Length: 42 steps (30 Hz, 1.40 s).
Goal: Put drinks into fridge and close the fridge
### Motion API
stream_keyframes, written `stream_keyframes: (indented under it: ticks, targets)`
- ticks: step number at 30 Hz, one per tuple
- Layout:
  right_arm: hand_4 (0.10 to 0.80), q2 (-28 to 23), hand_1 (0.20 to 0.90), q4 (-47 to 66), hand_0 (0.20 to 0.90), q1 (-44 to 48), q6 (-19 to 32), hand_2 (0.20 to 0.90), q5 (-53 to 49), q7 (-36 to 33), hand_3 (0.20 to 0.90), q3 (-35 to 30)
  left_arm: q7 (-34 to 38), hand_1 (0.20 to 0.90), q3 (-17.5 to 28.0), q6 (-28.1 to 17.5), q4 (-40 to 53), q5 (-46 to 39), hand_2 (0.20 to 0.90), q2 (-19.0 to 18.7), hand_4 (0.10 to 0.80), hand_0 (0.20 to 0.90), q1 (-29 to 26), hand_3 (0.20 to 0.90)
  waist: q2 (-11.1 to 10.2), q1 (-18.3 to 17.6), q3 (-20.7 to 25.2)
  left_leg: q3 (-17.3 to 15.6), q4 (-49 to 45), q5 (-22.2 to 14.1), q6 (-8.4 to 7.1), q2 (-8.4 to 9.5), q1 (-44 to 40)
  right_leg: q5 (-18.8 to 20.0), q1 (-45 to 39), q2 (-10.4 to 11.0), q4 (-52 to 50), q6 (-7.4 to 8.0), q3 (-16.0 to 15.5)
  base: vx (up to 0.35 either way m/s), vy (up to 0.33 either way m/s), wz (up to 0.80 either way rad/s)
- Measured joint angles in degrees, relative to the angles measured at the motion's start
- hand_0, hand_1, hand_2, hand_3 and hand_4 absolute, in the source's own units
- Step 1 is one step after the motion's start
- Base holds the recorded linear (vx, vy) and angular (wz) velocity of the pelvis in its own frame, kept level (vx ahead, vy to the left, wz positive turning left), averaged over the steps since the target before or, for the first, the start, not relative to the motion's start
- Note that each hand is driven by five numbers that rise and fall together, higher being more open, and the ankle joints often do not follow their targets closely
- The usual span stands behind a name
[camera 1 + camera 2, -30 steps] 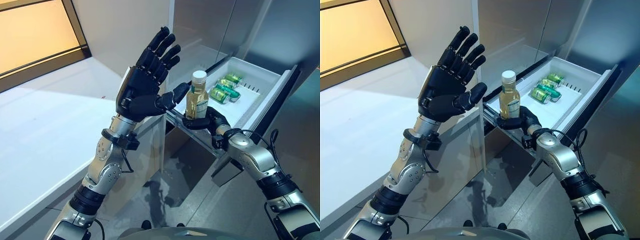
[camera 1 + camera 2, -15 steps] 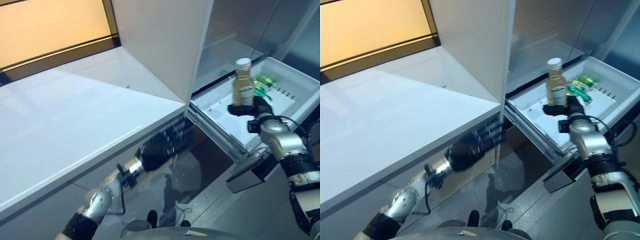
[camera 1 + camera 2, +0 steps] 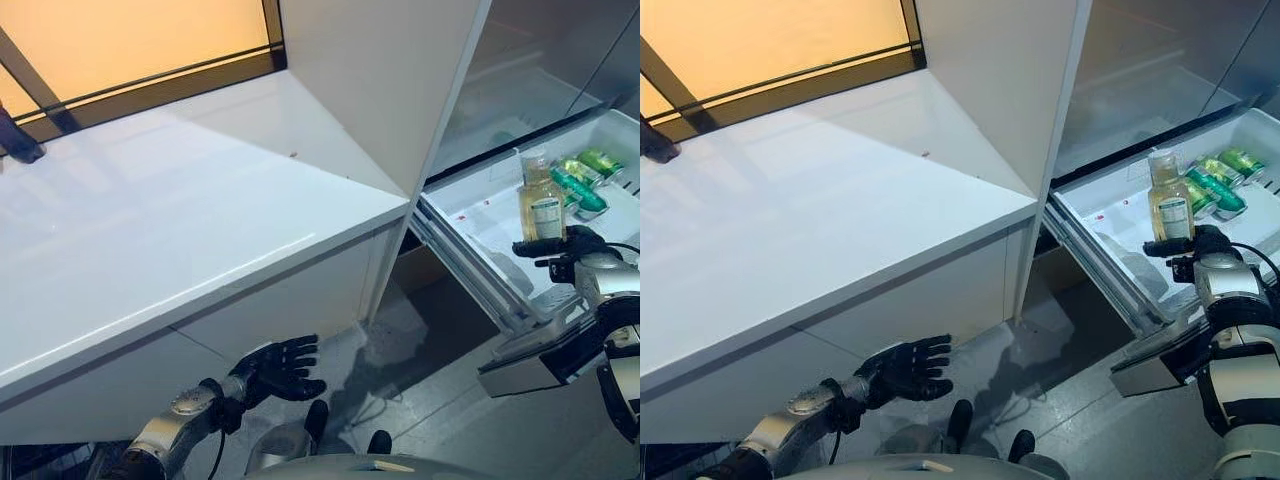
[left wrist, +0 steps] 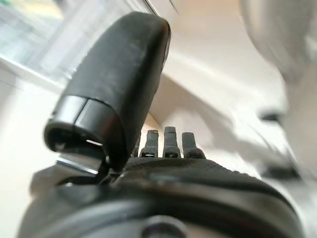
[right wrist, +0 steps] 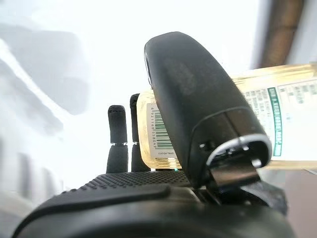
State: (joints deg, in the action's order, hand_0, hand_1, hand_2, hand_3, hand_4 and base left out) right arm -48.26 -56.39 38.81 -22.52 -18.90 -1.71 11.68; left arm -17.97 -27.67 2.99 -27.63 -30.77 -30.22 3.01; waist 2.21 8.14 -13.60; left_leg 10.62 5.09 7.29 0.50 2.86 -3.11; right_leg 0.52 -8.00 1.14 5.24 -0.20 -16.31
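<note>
A clear bottle [image 3: 541,202] of yellowish drink with a pale cap and a green-printed label stands upright in my right hand [image 3: 562,245], which is shut on its lower part. It hangs over the near part of the open white fridge drawer [image 3: 476,216]. In the right wrist view the thumb [image 5: 198,114] lies across the bottle [image 5: 282,114]. Several green cans [image 3: 582,180] lie at the drawer's far end. My left hand [image 3: 277,368] is open and holds nothing, low near the floor in front of the counter; its fingers [image 4: 168,144] show straight in the left wrist view.
A long white counter [image 3: 200,220] fills the left and middle. A tall white panel [image 3: 390,80] rises at its right end, beside the fridge's inside [image 3: 540,60]. An amber window [image 3: 130,40] runs along the back. A grey floor [image 3: 420,340] lies below the drawer.
My left hand has dropped from raised beside the bottle to low in front of the counter. The right hand has carried the bottle further over the drawer. The camera has shifted.
</note>
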Motion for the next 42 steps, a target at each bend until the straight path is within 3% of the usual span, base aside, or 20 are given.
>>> stream_keyframes:
  ticks: [5,9,16,17,18,29,33,39,42]
  targets:
    - [0.1,0.31,0.3,-1.19,0.3,0.0,-1.62,0.3,2.29,3.65,0.2,0.71,4.87,0.9,0.06,-1.53,-5.78,3.05,0.9,0.54,0.8,0.9,0.24,0.9,-0.96,0.9,-2.76,-0.12,-0.05,0.35,0.05,0.03,1.69,0.23,1.81,-0.02,-0.01,-0.25,0.11,-0.099,-0.083,0.0]
    - [0.1,0.48,0.3,-1.97,0.3,3.6,-3.74,0.3,5.18,9.11,0.2,3.62,6.56,0.9,0.69,-4.59,-12.51,6.26,0.9,1.16,0.8,0.9,-2.58,0.9,-2.12,0.98,-5.89,-0.78,-0.06,0.78,-0.03,-0.15,4.53,0.7,4.89,-0.08,-0.02,-0.41,0.65,-0.163,-0.034,-0.07]
    - [0.1,-0.05,0.3,-3.15,0.3,10.07,-5.55,0.3,13.97,17.42,0.2,6.95,8.21,0.9,3.91,-5.12,-16.15,6.29,0.9,1.76,0.8,0.9,-8.25,0.9,-3.88,0.83,-9.74,-1.58,-0.06,0.77,-0.04,-0.23,5.31,0.89,5.93,-0.1,-0.02,-0.48,1.44,-0.081,-0.007,-0.07]
    - [0.539,-0.06,0.676,-3.2,0.676,10.9,-6.08,0.676,15.12,18.41,0.639,7.35,8.26,0.9,4.06,-5.58,-16.2,6.5,0.9,1.76,0.8,0.9,-8.72,0.9,-3.88,0.85,-9.74,-1.6,-0.06,0.77,-0.04,-0.24,5.58,0.9,6.2,-0.09,-0.02,-0.47,1.44,-0.072,0.012,-0.02]
    - [0.8,-0.08,0.9,-3.23,0.9,11.6,-6.4,0.9,16.26,19.37,0.9,7.75,8.17,0.9,4.62,-5.93,-16.24,7.08,0.9,1.89,0.8,0.9,-8.92,0.9,-3.88,0.83,-9.74,-1.67,-0.06,0.77,-0.04,-0.25,5.84,0.93,6.48,-0.1,-0.02,-0.44,1.48,-0.065,0.017,-0.03]
    - [0.8,-0.45,0.9,-4.33,0.9,15.22,-7.31,0.9,18.9,23.93,0.9,9.59,8.69,0.9,8.0,-4.86,-23.0,9.0,0.9,4.07,0.8,0.9,-9.81,0.9,-3.84,0.63,-9.76,-2.31,-0.05,0.74,-0.07,-0.31,5.73,1.1,6.59,-0.14,-0.02,-0.47,2.08,-0.031,0.034,-0.03]
    - [0.8,-1.07,0.9,-2.56,0.9,15.48,-7.4,0.9,14.73,23.78,0.9,9.58,8.62,0.9,9.61,-3.81,-23.82,10.98,0.9,5.07,0.8,0.9,-9.64,0.9,-3.87,0.19,-9.77,-3.32,-0.05,0.74,-0.05,-0.39,5.15,1.59,6.44,-0.15,-0.03,-0.46,3.24,0.017,0.071,-0.13]
    - [0.8,-2.65,0.9,9.76,0.9,14.79,-5.22,0.9,3.53,20.34,0.9,8.53,8.51,0.9,11.39,-3.39,-24.35,13.0,0.9,5.98,0.8,0.9,-8.79,0.9,-3.91,-2.62,-9.76,-5.13,-0.03,0.31,0.19,-0.69,2.24,1.93,4.2,-0.35,-0.02,-0.43,5.26,0.007,0.052,-0.18]
    - [0.8,-5.21,0.9,20.84,0.9,12.03,-1.8,0.9,-3.55,16.01,0.9,2.89,8.6,0.9,12.6,-3.4,-24.3,14.67,0.9,6.95,0.8,0.9,-8.51,0.9,-4.11,-3.6,-9.59,-6.55,-0.01,-0.2,0.13,-0.99,0.59,2.16,3.15,-0.59,-0.02,-0.54,6.75,0.029,0.071,-0.24]
